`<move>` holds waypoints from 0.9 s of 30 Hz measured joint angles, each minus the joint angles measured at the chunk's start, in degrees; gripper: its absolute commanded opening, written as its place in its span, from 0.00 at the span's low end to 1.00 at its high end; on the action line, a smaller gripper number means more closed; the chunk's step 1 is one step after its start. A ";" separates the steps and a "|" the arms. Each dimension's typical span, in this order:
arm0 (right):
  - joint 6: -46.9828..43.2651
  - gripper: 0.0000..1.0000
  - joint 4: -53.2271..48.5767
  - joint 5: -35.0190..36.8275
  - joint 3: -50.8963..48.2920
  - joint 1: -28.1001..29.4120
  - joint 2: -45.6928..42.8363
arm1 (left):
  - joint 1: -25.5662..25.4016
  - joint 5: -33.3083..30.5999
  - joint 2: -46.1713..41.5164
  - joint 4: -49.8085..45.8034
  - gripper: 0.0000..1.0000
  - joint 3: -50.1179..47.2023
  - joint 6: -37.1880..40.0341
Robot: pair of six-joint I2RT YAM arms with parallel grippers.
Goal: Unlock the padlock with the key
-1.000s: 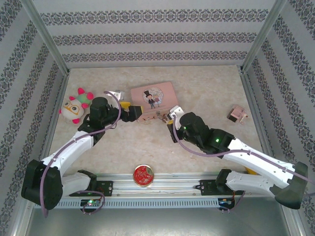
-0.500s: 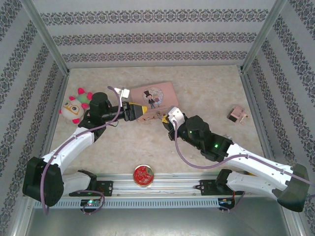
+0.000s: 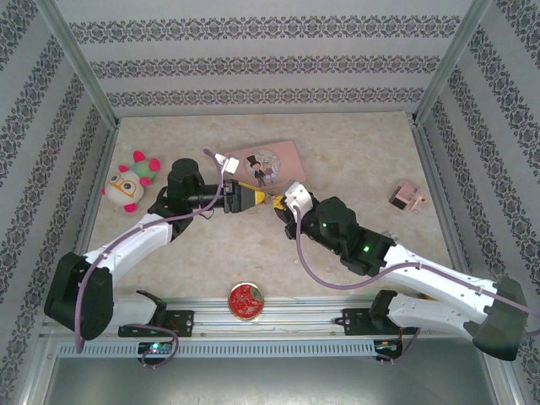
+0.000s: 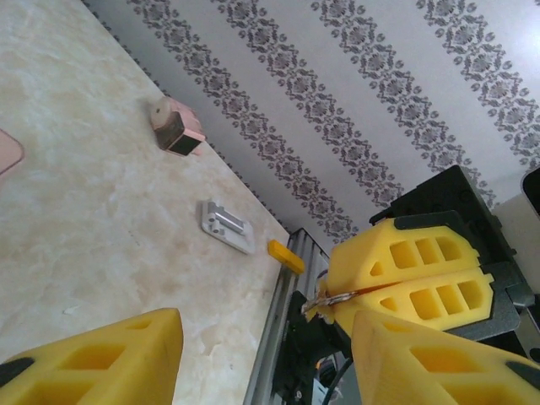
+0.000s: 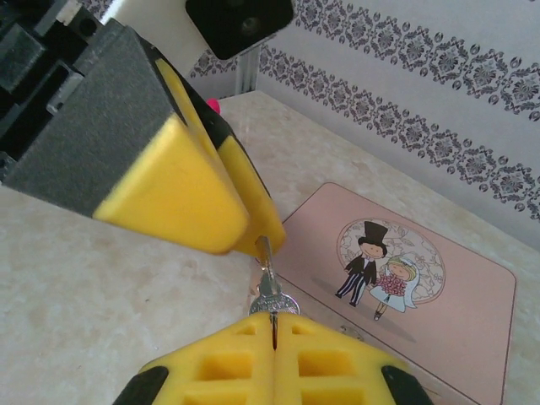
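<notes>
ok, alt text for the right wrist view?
The right gripper, fingers shut at the bottom edge, pinches a small silvery key whose thin end reaches up to the yellow tip of the left gripper. Behind, a pink tin picturing a bride and groom lies on the marbled table.

The white left arm (image 3: pixel 135 240) and white right arm (image 3: pixel 405 266) angle inward, yellow-fingered left gripper (image 4: pixel 267 336) parted, yellow-fingered right gripper (image 5: pixel 274 325) clamped, tips nearly meeting.

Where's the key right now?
Right wrist view, centre: the key is pinched in the right fingers, its shaft running up to the left fingers, above the table beside the pink tin.
</notes>
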 measured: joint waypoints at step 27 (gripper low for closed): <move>7.37 0.40 3.19 -4.85 -2.67 -6.45 -0.50 | -0.68 1.86 1.27 5.22 0.00 0.48 0.83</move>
